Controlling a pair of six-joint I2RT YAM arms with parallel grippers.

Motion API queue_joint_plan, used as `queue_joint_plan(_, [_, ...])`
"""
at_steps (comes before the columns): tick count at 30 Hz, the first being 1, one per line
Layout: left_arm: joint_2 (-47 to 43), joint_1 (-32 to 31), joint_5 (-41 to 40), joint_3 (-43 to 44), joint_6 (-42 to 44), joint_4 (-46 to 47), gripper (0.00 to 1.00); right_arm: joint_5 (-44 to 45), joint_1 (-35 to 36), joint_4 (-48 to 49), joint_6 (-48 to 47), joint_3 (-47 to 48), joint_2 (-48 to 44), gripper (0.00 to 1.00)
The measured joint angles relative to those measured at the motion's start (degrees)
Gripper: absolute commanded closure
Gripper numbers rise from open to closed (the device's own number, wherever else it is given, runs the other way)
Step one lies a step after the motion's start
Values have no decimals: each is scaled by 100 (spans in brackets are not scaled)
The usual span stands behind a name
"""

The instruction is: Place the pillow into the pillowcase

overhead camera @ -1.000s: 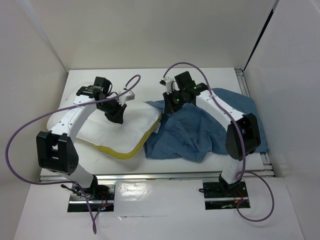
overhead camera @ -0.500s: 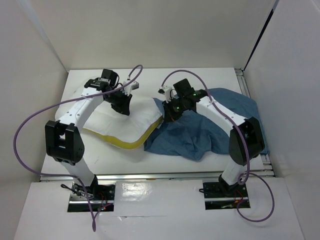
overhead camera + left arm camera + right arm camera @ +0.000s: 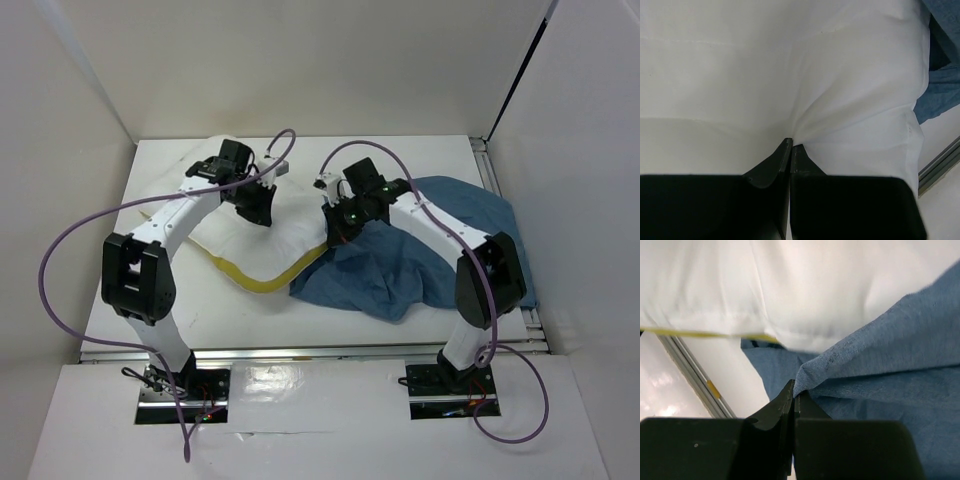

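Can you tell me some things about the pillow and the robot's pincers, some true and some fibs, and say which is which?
1. The left pincer is pinching the pillow. True.
2. The pillowcase is red. False: it is blue.
3. The right pincer is shut on the pillowcase. True.
4. The pillow is all inside the pillowcase. False: most of it lies in the open, to the left of the pillowcase.
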Motion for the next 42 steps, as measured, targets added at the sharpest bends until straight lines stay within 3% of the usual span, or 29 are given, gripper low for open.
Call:
queue_joint_plan(10, [-149, -424, -219, -496, -426, 389, 100, 120, -9, -4, 22, 1080, 914, 100])
queue_joint_plan(22, [-365, -527, -380, -509, -881, 459, 100, 85, -31, -125, 79, 1497, 1266, 99])
queue_joint_plan(25, [-319, -529, -431, -511, -1051, 566, 100, 105, -31, -131, 76, 1545, 1279, 91])
queue_joint_plan(29, [-144, -553, -549, -511, -1311, 800, 100, 116, -31, -125, 61, 1580, 1283, 71])
queue_joint_plan(30, [-90, -562, -590, -509, -1362, 872, 100, 122, -31, -125, 44, 1580, 1283, 58])
queue_joint_plan(34, [118, -575, -688, -509, -1561, 1167, 100, 111, -31, -131, -28, 1582, 1272, 32])
queue_joint_plan(42, [358, -463, -793, -470, -1790, 1620, 100, 240, -31, -214, -295, 1499, 929, 23])
